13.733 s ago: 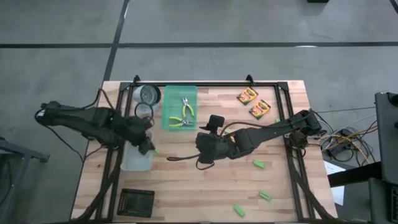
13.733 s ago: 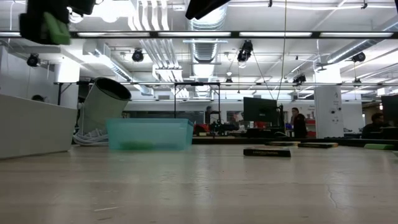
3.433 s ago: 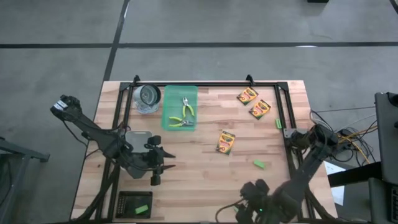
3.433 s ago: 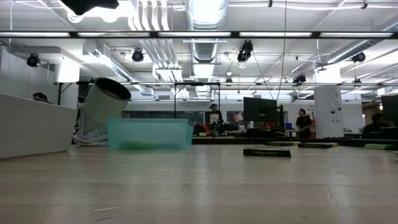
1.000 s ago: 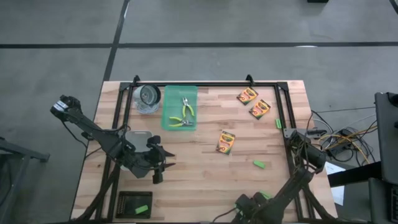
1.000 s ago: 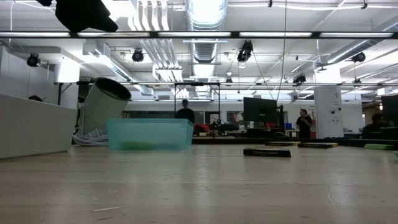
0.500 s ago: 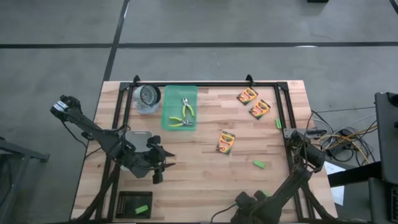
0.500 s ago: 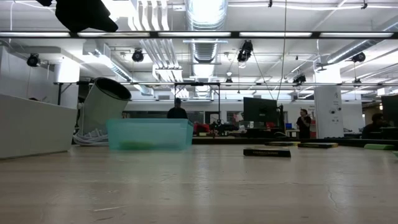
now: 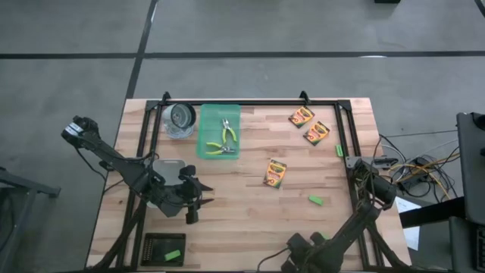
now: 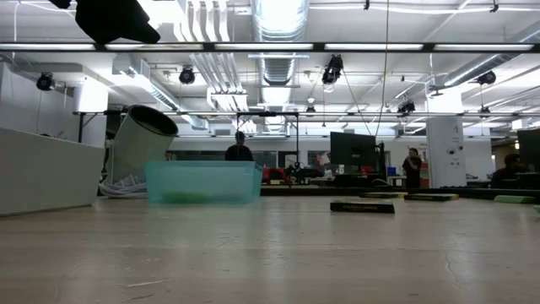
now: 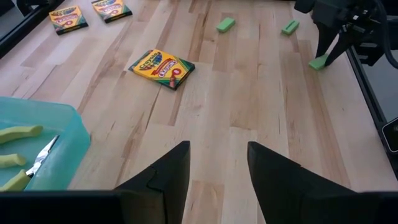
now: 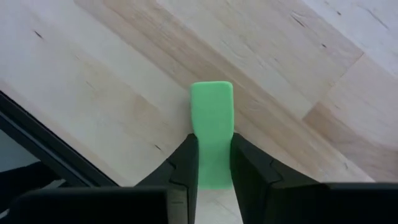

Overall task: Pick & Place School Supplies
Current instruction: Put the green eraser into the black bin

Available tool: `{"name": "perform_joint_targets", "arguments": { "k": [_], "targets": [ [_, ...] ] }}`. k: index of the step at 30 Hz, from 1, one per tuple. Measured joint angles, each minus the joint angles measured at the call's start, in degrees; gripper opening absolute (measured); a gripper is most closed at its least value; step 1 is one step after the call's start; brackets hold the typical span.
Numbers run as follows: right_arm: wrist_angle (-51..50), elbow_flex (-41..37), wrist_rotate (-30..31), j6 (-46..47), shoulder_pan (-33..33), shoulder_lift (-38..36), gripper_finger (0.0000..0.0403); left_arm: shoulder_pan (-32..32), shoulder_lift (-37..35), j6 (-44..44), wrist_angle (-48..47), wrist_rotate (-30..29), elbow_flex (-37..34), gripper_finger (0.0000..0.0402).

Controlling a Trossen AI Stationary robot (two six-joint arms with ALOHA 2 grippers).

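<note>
The small bright green rectangular block (image 12: 211, 134) lies flat on the pale wooden tabletop (image 9: 250, 205) at its near edge, right of centre, and my right tool (image 12: 210, 163) has its two dark fingers closed in on the block's long sides, one on each. Whether they are already pressing it I judge likely, since I see no gap. The block looks light, matt and slightly soft, like foam or an eraser, so I expect it to lift with little force and not slip; a squeeze across the narrow width near its middle should hold it level. Too hard a pinch might dent it.

My left tool (image 11: 214, 163) hangs over the left half of the tabletop, its fingers apart and holding nothing. Ahead of it lie a flat yellow crayon box (image 11: 162, 66) and the teal plastic tray (image 11: 59, 155) with yellow-green-handled pliers (image 11: 18, 132) inside.
</note>
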Motion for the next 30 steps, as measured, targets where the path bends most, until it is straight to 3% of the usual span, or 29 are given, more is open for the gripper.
{"name": "perform_joint_targets", "arguments": {
  "k": [12, 18, 21, 26, 30],
  "targets": [
    [-3.98, -0.13, 5.18, 3.73, -0.11, -4.42, 0.0067, 0.0, 0.0, 0.0, -0.02, 0.02, 0.0, 0.0165],
    [-5.2, -0.09, 17.1, 3.99, -0.11, -7.85, 0.0068, 0.04, 0.0, -2.29, 0.32, 0.13, 0.0, 0.0165],
    [-6.55, -0.08, 23.55, 3.86, -0.58, -10.05, 0.0068, 0.4, -0.02, -8.71, 2.73, 1.33, 0.0, 0.0165],
    [-9.24, -0.07, 28.34, 0.09, -3.18, -13.65, 0.0068, 1.97, -0.14, -24.05, 10.56, 3.38, -0.01, 0.0165],
    [-8.9, 0.0, 28.65, -10.18, -6.59, -16.26, 0.0068, 5.26, -0.34, -33.86, 16.3, 12.18, -0.02, 0.0165]
  ]
}}
